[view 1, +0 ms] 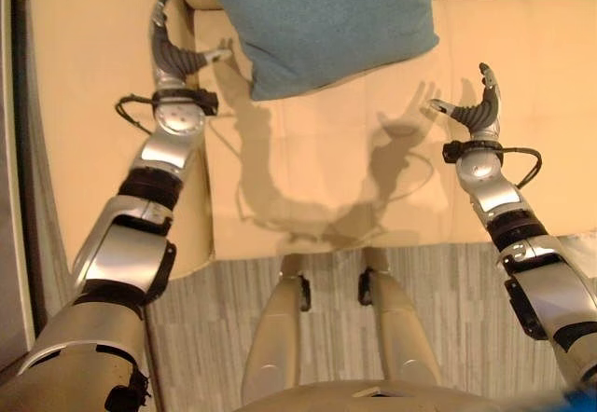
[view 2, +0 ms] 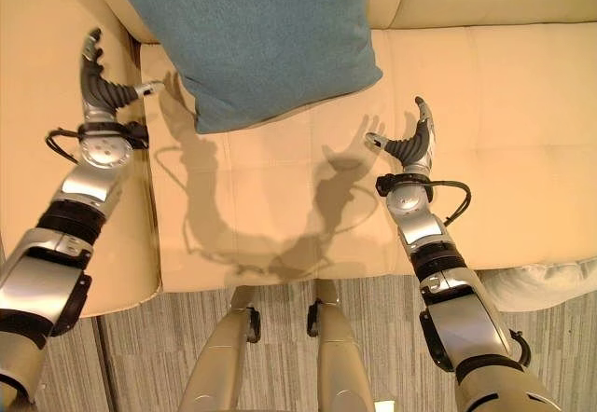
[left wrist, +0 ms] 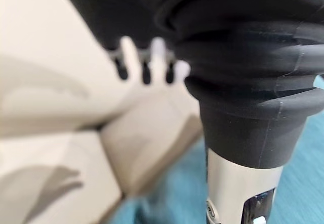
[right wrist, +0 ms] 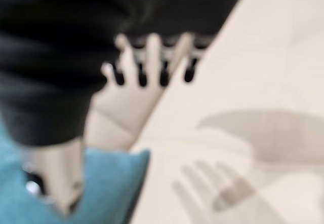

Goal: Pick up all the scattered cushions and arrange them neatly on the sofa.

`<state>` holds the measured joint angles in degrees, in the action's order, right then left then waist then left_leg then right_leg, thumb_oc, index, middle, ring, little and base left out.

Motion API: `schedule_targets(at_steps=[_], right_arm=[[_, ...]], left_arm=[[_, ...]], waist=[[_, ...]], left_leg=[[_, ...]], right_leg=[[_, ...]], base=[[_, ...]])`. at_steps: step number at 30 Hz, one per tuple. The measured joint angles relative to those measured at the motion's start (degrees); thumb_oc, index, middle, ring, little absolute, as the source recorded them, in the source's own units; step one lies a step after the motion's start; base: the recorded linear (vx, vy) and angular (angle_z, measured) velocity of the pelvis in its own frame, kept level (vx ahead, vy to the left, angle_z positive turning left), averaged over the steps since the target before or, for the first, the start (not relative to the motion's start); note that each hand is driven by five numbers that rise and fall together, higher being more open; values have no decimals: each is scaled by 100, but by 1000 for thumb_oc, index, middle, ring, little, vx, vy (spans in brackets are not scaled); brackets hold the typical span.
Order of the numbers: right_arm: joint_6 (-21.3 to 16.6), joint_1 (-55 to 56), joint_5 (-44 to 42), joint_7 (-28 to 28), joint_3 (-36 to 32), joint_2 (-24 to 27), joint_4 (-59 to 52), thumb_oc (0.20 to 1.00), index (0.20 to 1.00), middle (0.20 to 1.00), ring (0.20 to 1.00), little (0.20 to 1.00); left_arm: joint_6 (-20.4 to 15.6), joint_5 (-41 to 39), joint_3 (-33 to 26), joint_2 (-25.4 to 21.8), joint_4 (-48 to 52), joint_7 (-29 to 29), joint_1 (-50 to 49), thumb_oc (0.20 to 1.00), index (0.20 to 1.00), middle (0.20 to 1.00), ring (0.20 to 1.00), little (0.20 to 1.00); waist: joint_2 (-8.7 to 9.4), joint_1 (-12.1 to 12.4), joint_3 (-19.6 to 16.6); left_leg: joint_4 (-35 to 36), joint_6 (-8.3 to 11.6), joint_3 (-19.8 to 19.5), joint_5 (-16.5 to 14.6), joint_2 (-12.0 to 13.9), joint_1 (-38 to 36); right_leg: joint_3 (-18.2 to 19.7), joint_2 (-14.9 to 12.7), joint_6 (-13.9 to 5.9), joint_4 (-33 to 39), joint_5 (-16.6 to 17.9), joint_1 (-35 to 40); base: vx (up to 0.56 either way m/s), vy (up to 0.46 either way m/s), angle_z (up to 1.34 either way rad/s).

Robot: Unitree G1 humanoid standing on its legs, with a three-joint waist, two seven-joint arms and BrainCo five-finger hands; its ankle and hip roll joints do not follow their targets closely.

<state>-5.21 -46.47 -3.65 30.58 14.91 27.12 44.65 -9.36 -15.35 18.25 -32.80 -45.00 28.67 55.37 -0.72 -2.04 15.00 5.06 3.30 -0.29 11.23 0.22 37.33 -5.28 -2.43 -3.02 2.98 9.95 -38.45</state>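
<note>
Left hand (view 1: 173,56) fingers straight and spread, thumb out toward the cushion, nothing held. Right hand (view 1: 478,109) same: fingers extended, thumb apart, empty

Teal cushion (view 1: 317,22) sits on the cream sofa (view 1: 317,188) seat, leaning up against the backrest, between the two hands and further back than both. Left thumb is just beside its left edge, apart as far as I can tell; right hand is well apart from its right corner. So left is nearer

Cushion is roughly square and rotated, one corner toward the robot's left hand, no clear long axis

Judgement: this one looks placed, hands are free. A pale cushion (view 2: 541,286) edge shows on the floor by the right arm, likely next
</note>
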Motion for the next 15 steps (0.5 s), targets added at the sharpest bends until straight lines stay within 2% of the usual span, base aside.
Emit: schedule_targets(at_steps=[2,5,8,11,12,15], right_arm=[[31,-154,3,-27,80,38,17,1000,1000,1000,1000,1000],[48,-413,59,-116,203,107,77,1000,1000,1000,1000,1000],[50,-700,55,-194,444,252,374,1000,1000,1000,1000,1000],[48,-837,48,-270,433,363,423,1000,1000,1000,1000,1000],[49,-895,41,-299,497,524,473,1000,1000,1000,1000,1000],[42,-914,-16,-332,458,623,474,1000,1000,1000,1000,1000]], left_arm=[[-127,-154,-46,219,557,-2,-307,1000,1000,1000,1000,1000],[-239,-277,1,608,572,-14,-472,1000,1000,1000,1000,1000],[-339,-484,-2,787,661,-156,-824,1000,1000,1000,1000,1000],[-354,-665,-31,779,767,-231,-1139,1000,1000,1000,1000,1000],[-502,-664,-84,781,1054,-350,-1395,1000,1000,1000,1000,1000],[-607,-783,-268,743,1333,-528,-2092,1000,1000,1000,1000,1000]], waist=[[-15,35,-162],[-27,157,-224],[-31,267,-227],[-35,393,-224],[-38,447,-225],[-41,531,-223]], left_leg=[[0,10,-11,9,5,202],[-2,-78,-17,114,25,375],[-2,-78,-30,118,47,392],[-3,-78,-41,119,57,414],[-3,-77,-55,119,56,419],[-3,-76,-123,117,59,409]], right_leg=[[11,0,-21,-13,31,-229],[-3,30,67,3,119,-378],[-47,49,57,21,104,-377],[-76,59,52,44,98,-372],[-105,56,46,62,92,-363],[-168,58,-1,97,46,-305]], base=[[-27,-30,-5],[-20,-61,-1],[-11,-58,3],[-4,-67,4],[14,-49,5],[13,-30,8]])
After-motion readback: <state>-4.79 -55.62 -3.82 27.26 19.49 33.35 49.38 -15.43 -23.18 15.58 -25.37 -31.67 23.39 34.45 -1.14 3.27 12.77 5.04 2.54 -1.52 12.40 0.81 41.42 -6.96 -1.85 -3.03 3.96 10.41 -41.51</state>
